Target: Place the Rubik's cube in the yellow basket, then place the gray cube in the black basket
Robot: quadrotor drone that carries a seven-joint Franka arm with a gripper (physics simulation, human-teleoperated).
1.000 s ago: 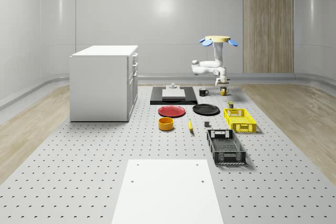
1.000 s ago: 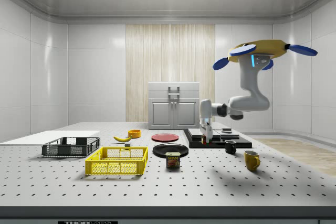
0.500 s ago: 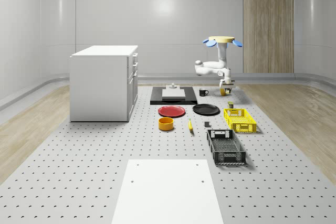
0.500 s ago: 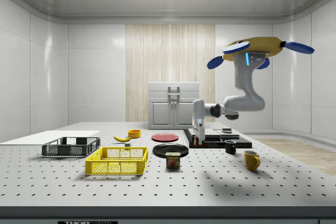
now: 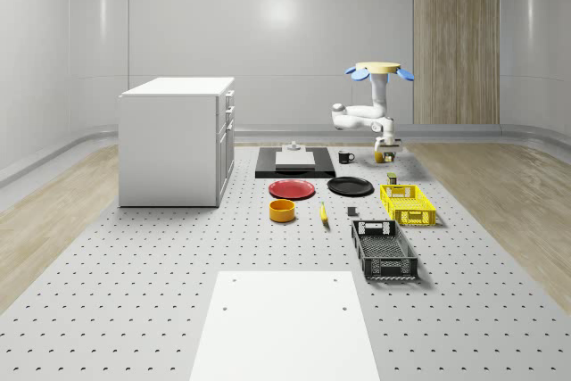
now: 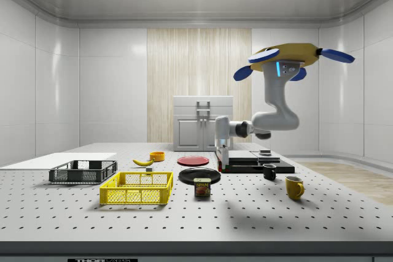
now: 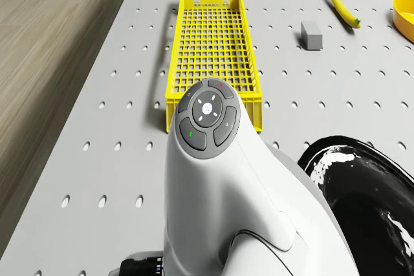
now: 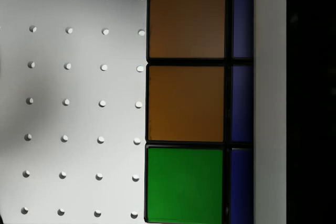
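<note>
**Rubik's cube (image 8: pixel 186 103) gripped, both baskets unfilled**

The drone (image 6: pixel 285 56) is seen hovering above the far end of the perforated table (image 5: pixel 134 310). The black basket (image 5: pixel 384 250) and the yellow basket (image 7: pixel 210 37), both rigid lattice crates, are judged empty, so neither placement is done. The glossy cube, tiled orange, green and blue, is clamped in the gripper (image 6: pixel 221 162) above the table, at eleven o'clock from the yellow basket in the whole-scene view. The matte gray cube (image 7: pixel 312 35) is found at that basket's nine o'clock.
</note>
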